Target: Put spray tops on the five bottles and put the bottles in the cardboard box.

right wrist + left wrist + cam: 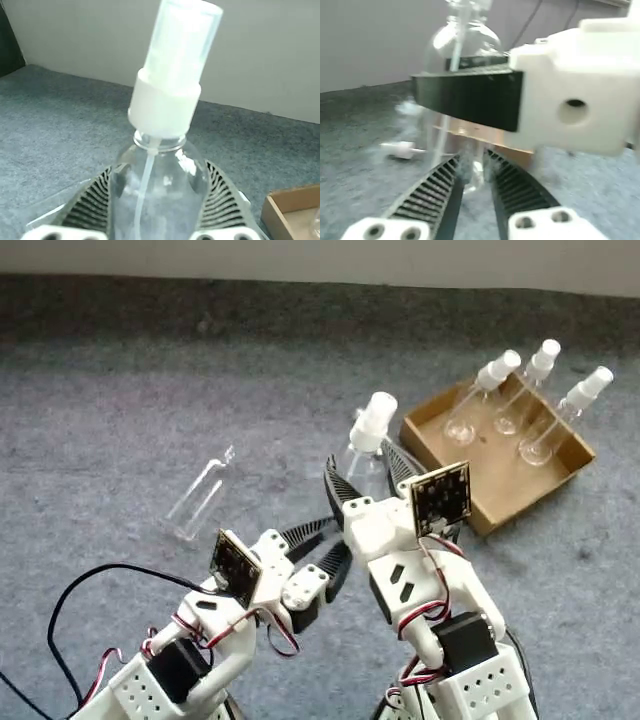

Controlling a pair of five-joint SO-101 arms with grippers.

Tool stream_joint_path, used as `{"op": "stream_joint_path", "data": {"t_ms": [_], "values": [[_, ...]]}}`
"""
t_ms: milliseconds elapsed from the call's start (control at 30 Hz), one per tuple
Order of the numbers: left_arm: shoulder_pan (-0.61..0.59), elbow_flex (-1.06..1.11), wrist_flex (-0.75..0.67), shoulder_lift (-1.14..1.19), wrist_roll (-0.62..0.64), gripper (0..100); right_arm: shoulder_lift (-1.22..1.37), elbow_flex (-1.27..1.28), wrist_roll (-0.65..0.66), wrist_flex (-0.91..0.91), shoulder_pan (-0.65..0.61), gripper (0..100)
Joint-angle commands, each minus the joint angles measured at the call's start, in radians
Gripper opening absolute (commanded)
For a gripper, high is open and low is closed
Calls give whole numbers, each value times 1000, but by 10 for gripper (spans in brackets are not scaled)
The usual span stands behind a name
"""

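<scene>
So the right pincer (370,475) was clamped round the belly of a clear round plastic bottle (160,200), keeping it upright. I'd guess that was so the white spray top with its see-through cap (172,85) stayed square on the neck. The left pincer (475,162) sat just near-left of that bottle, probably to help with the top; I couldn't tell if it was spread or pressed together.

The shallow brown cardboard box (500,510) was just to the right with three topped clear bottles (520,390) in it, so a short carry. One bare clear bottle (200,498) lay on the grey fuzzy surface (120,420) to the left, untopped.

No labels or writing I could read anywhere.
</scene>
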Motion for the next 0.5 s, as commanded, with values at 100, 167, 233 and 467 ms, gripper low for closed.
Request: {"op": "stream_joint_path", "data": {"t_ms": [100,167,233,467], "values": [[73,19,38,2,5,5,-21,-24,-5,-65,-101,31],[67,19,38,2,5,5,-21,-25,-5,-65,-130,31],[50,19,38,2,3,5,-21,-22,-5,-62,-147,31],[-183,19,38,10,3,5,-21,-22,-5,-59,-153,31]]}}
